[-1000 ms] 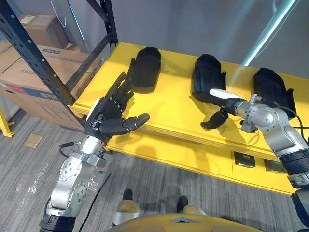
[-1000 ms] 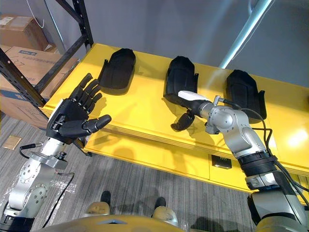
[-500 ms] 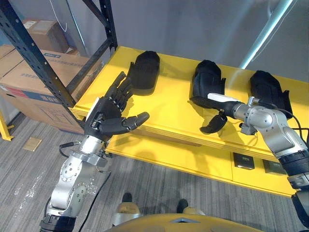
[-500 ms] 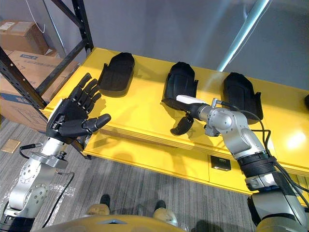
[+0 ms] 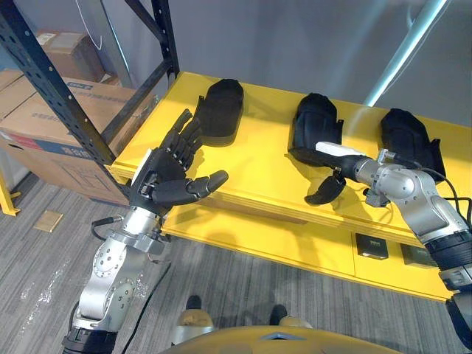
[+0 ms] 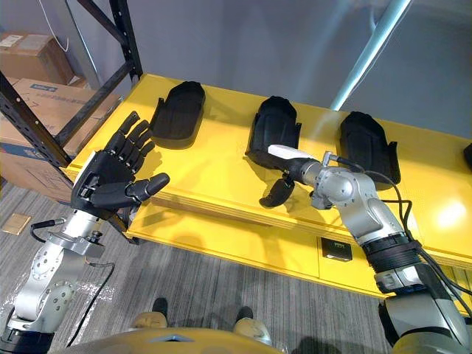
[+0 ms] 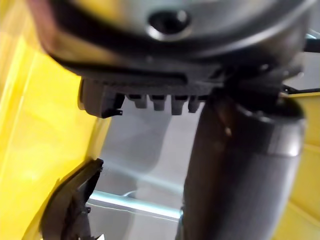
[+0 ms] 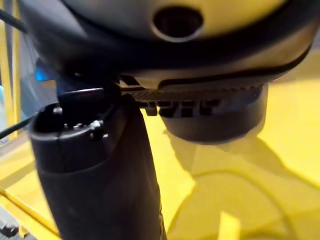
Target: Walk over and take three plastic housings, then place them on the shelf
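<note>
Three black plastic housings lie in a row on the yellow shelf (image 5: 254,166): the left housing (image 5: 221,107), the middle housing (image 5: 317,124) and the right housing (image 5: 409,139). My right hand (image 5: 330,177) sits at the near end of the middle housing. Its fingers lie along that end and its thumb hangs over bare shelf; nothing is held between them. My left hand (image 5: 166,175) is raised over the shelf's front left corner, palm up, fingers spread and empty, close beside the left housing.
A black rack upright (image 5: 51,81) stands at the shelf's left end, with cardboard boxes (image 5: 44,122) behind it. A pale pole (image 5: 402,44) leans at the back right. Small dark boxes (image 5: 371,245) sit below the shelf's front lip. Grey floor lies in front.
The view has shifted a little. My right hand has edged slightly left at the middle housing's near end. The left hand and the housings have stayed put.
</note>
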`<state>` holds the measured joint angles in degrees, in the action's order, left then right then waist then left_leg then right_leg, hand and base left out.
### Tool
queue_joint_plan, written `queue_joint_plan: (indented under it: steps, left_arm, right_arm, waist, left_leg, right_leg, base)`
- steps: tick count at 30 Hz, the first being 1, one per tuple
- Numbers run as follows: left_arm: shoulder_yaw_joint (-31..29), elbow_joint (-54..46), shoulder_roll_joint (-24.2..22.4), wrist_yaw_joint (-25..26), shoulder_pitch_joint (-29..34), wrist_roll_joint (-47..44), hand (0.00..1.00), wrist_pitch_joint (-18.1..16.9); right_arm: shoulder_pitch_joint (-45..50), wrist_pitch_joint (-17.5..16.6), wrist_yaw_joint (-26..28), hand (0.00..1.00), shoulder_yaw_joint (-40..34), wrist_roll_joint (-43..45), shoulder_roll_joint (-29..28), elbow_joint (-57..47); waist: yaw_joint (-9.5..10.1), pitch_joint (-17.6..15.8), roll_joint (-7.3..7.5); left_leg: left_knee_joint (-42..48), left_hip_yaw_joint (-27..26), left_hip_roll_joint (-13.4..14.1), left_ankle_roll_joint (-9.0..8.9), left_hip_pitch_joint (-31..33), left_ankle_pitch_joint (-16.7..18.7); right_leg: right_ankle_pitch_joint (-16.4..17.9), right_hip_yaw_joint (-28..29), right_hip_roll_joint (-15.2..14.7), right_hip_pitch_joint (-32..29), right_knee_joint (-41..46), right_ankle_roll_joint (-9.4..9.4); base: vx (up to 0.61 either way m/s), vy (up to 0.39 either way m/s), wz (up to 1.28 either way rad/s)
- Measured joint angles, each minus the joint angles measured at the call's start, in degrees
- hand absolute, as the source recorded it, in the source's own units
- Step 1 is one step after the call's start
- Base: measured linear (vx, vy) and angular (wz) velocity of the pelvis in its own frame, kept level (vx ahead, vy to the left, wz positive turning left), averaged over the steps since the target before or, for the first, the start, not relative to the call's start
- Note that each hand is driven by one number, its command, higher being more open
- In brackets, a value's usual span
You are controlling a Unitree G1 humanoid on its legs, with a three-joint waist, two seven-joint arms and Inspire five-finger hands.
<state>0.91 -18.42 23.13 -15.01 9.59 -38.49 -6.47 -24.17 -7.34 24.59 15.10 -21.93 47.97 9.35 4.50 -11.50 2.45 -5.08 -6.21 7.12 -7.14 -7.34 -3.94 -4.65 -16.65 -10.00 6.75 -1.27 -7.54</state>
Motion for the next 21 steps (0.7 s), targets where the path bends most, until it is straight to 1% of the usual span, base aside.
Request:
queue_joint_plan:
  steps: [2,4,5,7,9,10,11,13,15,16,17,18,20,21]
  left_arm:
    - [0.4,0.1,-0.8,0.1,0.1,0.0,1.0,-0.1]
    - [0.5,0.1,-1.4,0.1,0.9,0.0,1.0,-0.9]
    - [0.5,0.1,-2.1,0.1,1.9,0.0,1.0,-1.4]
    - [0.5,0.3,-2.7,0.1,2.9,0.1,1.0,-1.7]
    - [0.5,0.3,-2.8,0.8,4.1,1.1,1.0,-2.9]
    - [0.5,0.3,-2.9,1.2,4.3,1.4,1.0,-3.1]
    - [0.4,0.3,-3.0,2.3,4.4,2.9,1.0,-3.6]
    - [-0.1,0.3,-3.1,4.3,4.6,4.7,1.0,-3.7]
    - [-2.1,0.3,-4.7,7.4,5.9,9.0,1.0,-4.3]
    - [-2.8,0.3,-5.5,8.3,6.5,10.4,1.0,-4.8]
    - [-4.3,0.3,-7.3,9.9,7.7,12.7,1.0,-5.2]
    - [-5.0,0.3,-8.2,10.8,8.4,13.7,1.0,-5.4]
    - [-8.2,0.6,-12.7,13.2,11.6,16.6,1.0,-6.4]
    - [-9.1,0.9,-13.9,13.8,12.6,17.2,1.0,-6.8]
  right_arm:
    - [-0.1,-4.3,-9.0,1.0,-0.2,-1.5,1.2,-0.1]
    - [-0.5,-7.0,-14.2,1.0,-1.3,-2.7,1.5,-0.1]
    - [-0.6,-8.8,-18.0,1.0,-3.0,-2.6,1.5,-0.5]
    - [-0.9,-10.8,-22.8,1.0,-6.7,-2.6,1.5,-1.4]
    - [-0.8,-11.9,-27.9,1.0,-12.4,-2.2,1.3,-4.1]
    - [-0.2,-12.0,-29.0,1.0,-14.4,-2.1,1.0,-5.3]
    - [2.0,-12.2,-31.0,1.0,-19.2,-1.4,-0.5,-8.4]
    - [6.5,-12.4,-34.0,1.0,-25.8,-0.1,-4.4,-13.4]
    - [13.9,-13.4,-37.1,1.0,-31.8,1.0,-11.4,-18.1]
    - [16.1,-13.4,-37.7,1.0,-33.0,1.0,-13.1,-19.0]
    - [20.2,-13.6,-38.9,1.0,-35.0,1.0,-16.6,-20.0]
    - [22.4,-13.4,-39.3,1.0,-35.9,1.0,-18.5,-20.3]
    - [31.2,-12.5,-41.8,1.0,-39.6,1.0,-26.2,-20.4]
    - [33.3,-12.0,-42.8,1.0,-40.4,1.1,-28.3,-20.4]
  waist:
    - [0.02,0.5,-0.49]
    - [-0.06,1.0,-0.72]
    - [-0.16,1.7,-0.94]
    - [-0.18,2.2,-1.27]
    - [-0.26,2.4,-1.59]
    - [-0.28,2.4,-1.64]
    - [-0.29,2.5,-1.67]
    - [-0.72,2.8,-1.65]
    - [-2.19,3.9,-1.54]
    - [-2.61,4.1,-1.53]
    - [-3.22,4.8,-1.59]
    - [-3.45,5.1,-1.65]
    - [-4.29,6.1,-2.36]
    - [-4.63,6.3,-2.58]
  left_leg:
    - [0.0,0.1,0.0,0.01,0.1,0.0]
    - [0.0,0.1,0.0,0.01,0.3,0.0]
    - [0.0,0.2,0.0,0.0,0.7,0.0]
    - [0.0,0.2,0.0,-0.04,0.8,-0.1]
    - [0.0,0.2,0.0,-0.05,0.9,-0.1]
    - [0.0,0.2,0.0,-0.05,0.9,-0.1]
    - [0.0,0.2,0.0,-0.05,1.0,-0.1]
    - [0.0,0.2,0.0,-0.05,1.1,-0.1]
    - [0.0,0.0,-0.1,-0.04,1.2,0.0]
    - [0.0,-0.1,-0.1,-0.04,1.2,0.0]
    - [0.0,-0.3,-0.1,-0.08,1.2,0.1]
    - [0.0,-0.5,-0.1,-0.1,1.2,0.2]
    - [0.0,-1.4,0.1,-0.15,0.9,0.6]
    - [0.0,-1.5,0.1,-0.14,0.8,0.7]
  right_leg:
    - [0.0,-0.1,0.0,0.0,-0.1,-0.01]
    - [0.0,-0.2,0.0,0.0,-0.4,-0.03]
    - [-0.1,-0.2,0.1,-0.2,-0.7,-0.08]
    - [-0.1,-0.2,0.1,-0.3,-0.8,-0.08]
    - [-0.1,-0.3,0.1,-0.4,-0.9,-0.08]
    - [-0.1,-0.3,0.1,-0.4,-0.9,-0.08]
    - [-0.1,-0.2,0.1,-0.4,-1.0,-0.08]
    - [-0.1,-0.3,0.1,-0.5,-1.0,-0.07]
    - [-0.1,-0.2,0.1,-0.7,-1.2,-0.08]
    - [-0.1,-0.1,0.1,-0.6,-1.3,-0.09]
    - [0.0,-0.1,0.1,-0.6,-1.6,-0.09]
    - [0.0,0.1,0.1,-0.6,-1.8,-0.09]
    - [0.0,0.8,0.3,-0.7,-1.9,-0.1]
    - [0.0,1.0,0.3,-0.8,-1.9,-0.09]
  base:
    - [0.0,0.0,0.0]
    - [0.0,0.0,0.0]
    - [0.0,0.0,0.0]
    - [0.0,0.0,0.0]
    - [0.0,0.0,0.0]
    - [0.0,0.0,0.0]
    - [0.0,0.0,0.0]
    - [0.0,0.0,0.0]
    - [0.0,-0.001,-0.05]
    - [0.0,-0.002,-0.07]
    - [0.0,-0.002,-0.07]
    - [0.0,-0.003,-0.15]
    - [0.0,-0.002,-0.16]
    - [0.0,0.001,-0.12]
